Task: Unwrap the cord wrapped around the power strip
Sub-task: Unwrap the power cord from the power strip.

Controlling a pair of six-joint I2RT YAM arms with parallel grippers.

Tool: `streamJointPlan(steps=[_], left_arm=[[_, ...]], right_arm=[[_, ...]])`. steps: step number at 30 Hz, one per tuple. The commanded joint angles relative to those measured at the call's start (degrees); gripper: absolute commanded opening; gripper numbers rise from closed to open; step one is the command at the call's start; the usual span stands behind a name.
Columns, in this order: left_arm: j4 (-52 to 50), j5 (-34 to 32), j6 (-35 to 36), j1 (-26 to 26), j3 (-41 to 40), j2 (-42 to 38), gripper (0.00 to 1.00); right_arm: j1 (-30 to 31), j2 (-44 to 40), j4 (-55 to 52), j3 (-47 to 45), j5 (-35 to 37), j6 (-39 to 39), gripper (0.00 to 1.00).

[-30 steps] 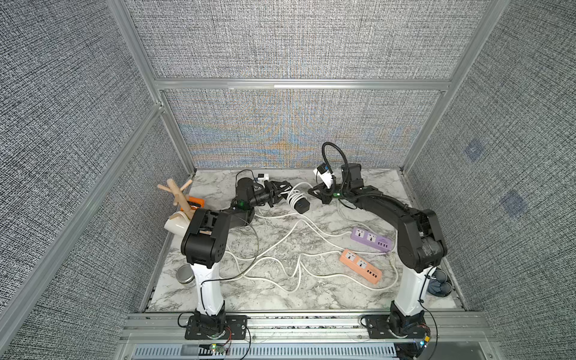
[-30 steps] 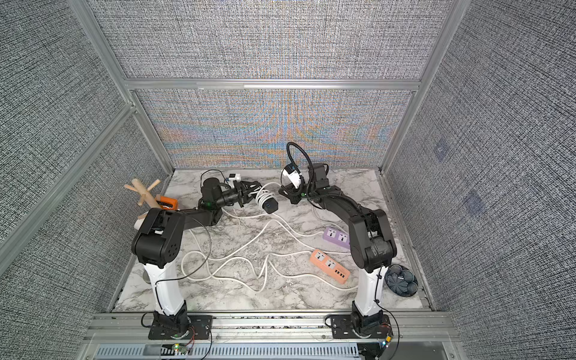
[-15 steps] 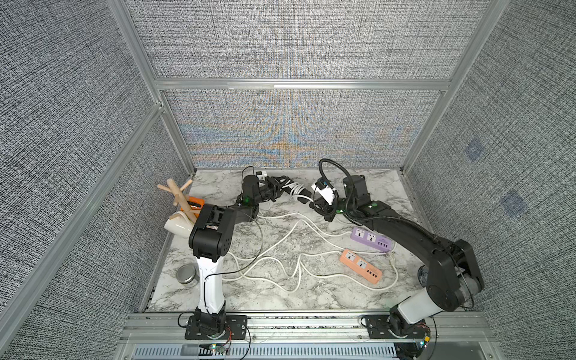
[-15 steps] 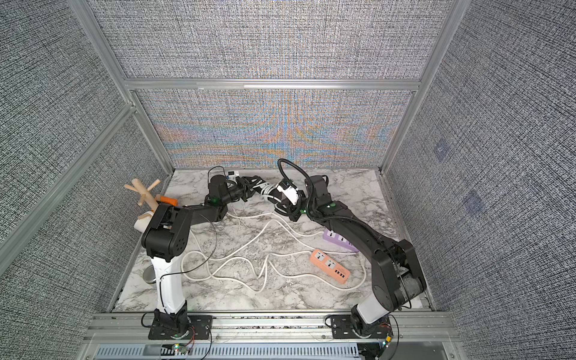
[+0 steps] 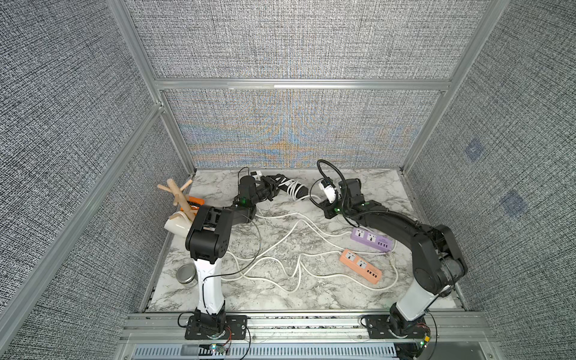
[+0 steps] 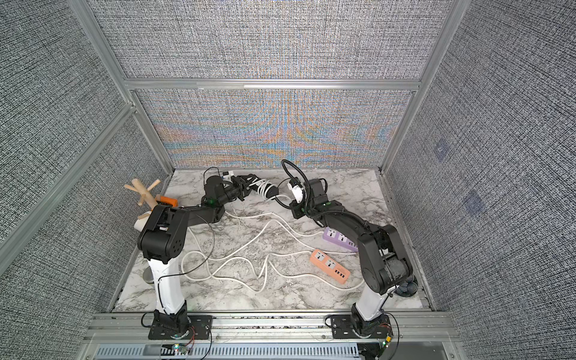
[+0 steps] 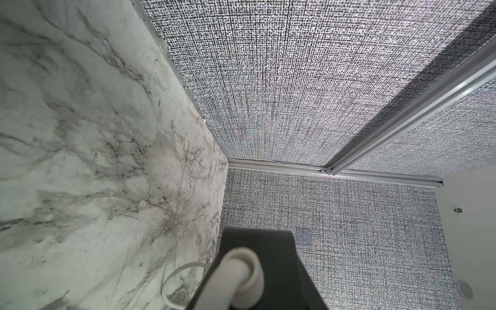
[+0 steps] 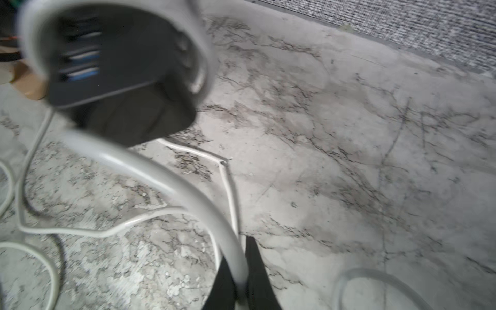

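Grey woven walls [image 5: 280, 46] are closing in a marble table [image 5: 374, 187], and near its back edge the black power strip [image 5: 294, 189] is hanging clear of the surface, lying roughly level. Several turns of the white cord [image 8: 150, 170] are wrapping its middle in both top views. The left gripper [image 5: 279, 184] is gripping one end of the strip, its jaws standing part-way apart around the body. From the other end the cord is curving away into the right gripper [image 8: 238, 281], whose jaws are pinching tight on it just beside the strip. Nearer the front, loose white cords [image 5: 299, 271] are trailing in loops across the marble to a purple power strip [image 5: 371, 239] and an orange power strip [image 5: 360, 265], both lying flat on the table's right side. By the left wall a wooden rack [image 5: 177, 193], a white cup [image 5: 176, 225] and a metal tin [image 5: 186, 274] are sitting well apart from the grippers.
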Motion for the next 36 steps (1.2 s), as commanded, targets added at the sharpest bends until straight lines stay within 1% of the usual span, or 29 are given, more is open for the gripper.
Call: streamJointPlan(steps=[1,4,7,12,15,18,20,21,24,25,26,27,29,31,36], left_arm=[[4.4,4.3,-1.5,1.0,-1.5,-1.6,0.0],[4.9,7.1,-1.9,1.5,-2.6,-1.8,0.0],[5.5,8.7,-2.0,1.8,-3.6,-1.5,0.0],[8.7,9.2,-3.4,2.6,-4.8,-0.7,0.0],[7.9,9.1,-2.1,2.9,-5.8,-1.2,0.0],[4.7,8.9,0.9,3.4,-6.7,-2.5,0.0],[2.2,8.7,3.2,3.6,-7.1,-2.9,0.0],[1.3,8.3,4.0,3.5,-7.4,-2.9,0.0],[0.9,6.9,4.5,2.9,-7.1,-2.9,0.0],[0.4,7.0,4.6,2.5,-6.5,-2.9,0.0],[0.2,7.5,4.6,2.1,-5.9,-2.9,0.0],[0.1,8.1,4.5,2.0,-5.3,-2.9,0.0],[0.1,8.7,4.2,1.9,-4.8,-2.9,0.0],[-0.4,9.1,4.5,1.9,-4.5,-2.9,0.0],[-1.5,9.6,5.0,1.8,-4.1,-2.9,0.0]], right_arm=[[-1.9,1.5,-0.3,1.4,6.2,2.3,0.0],[-4.3,3.9,-2.6,3.4,7.2,4.1,0.0],[-7.2,5.2,-1.9,3.6,4.0,6.5,0.0],[-10.6,6.1,-0.9,3.6,2.9,6.7,0.0],[-11.9,6.3,-1.6,4.2,3.3,6.0,0.0],[-12.9,6.8,-2.7,4.9,2.8,5.4,0.12],[-13.0,7.1,-4.2,5.4,0.6,4.2,0.21],[-13.0,7.0,-5.0,5.5,-2.0,3.2,0.3],[-13.0,5.2,-6.8,4.6,-10.4,-0.2,0.67],[-13.1,4.3,-7.5,4.4,-11.7,-1.4,0.76],[-13.1,3.3,-8.9,4.4,-12.5,-2.7,0.82],[-13.2,2.4,-10.3,4.7,-12.7,-3.9,0.86],[-13.2,0.2,-12.9,5.0,-13.4,-7.0,0.88],[-13.2,-1.9,-15.1,5.0,-15.2,-10.1,0.89],[-11.2,-5.5,-17.4,5.1,-23.6,-16.2,0.89]])
